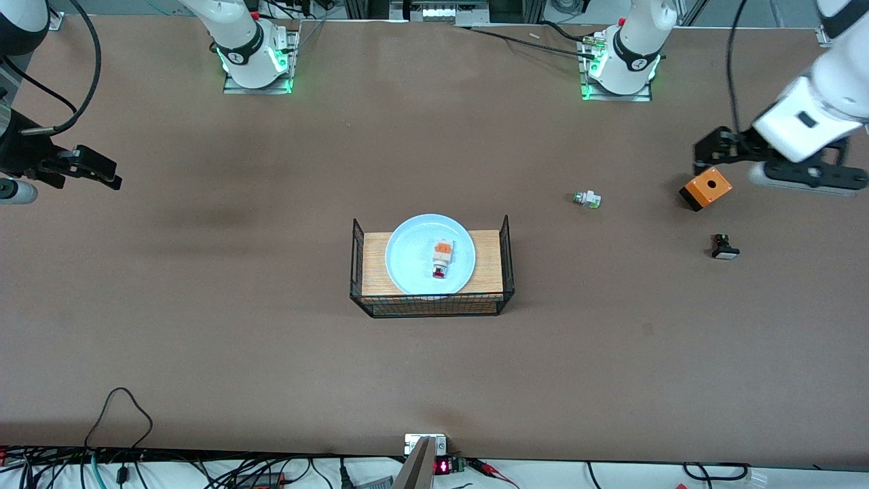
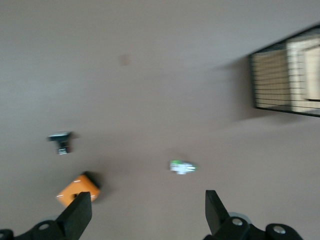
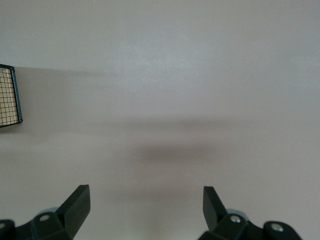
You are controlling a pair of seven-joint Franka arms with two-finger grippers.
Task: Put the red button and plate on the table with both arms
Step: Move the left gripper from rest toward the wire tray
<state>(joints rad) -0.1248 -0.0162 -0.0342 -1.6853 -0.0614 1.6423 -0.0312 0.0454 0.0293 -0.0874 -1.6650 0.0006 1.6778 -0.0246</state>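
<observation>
Right gripper (image 1: 102,170) hangs released over bare table (image 1: 204,339). One plate (image 1: 407,258) sits on one wire rack (image 1: 431,305) mid-table, one red button (image 1: 441,260) lying on it. Then a white-and-green button (image 1: 586,199), orange box (image 1: 706,188), black button (image 1: 724,247). Left gripper (image 1: 709,153) spread wide above the box.

My two white Franka arms, black at the hands.
I see green lights glowing at both bases, black cables trailing, and black wedge-shaped jaws with small screws.
</observation>
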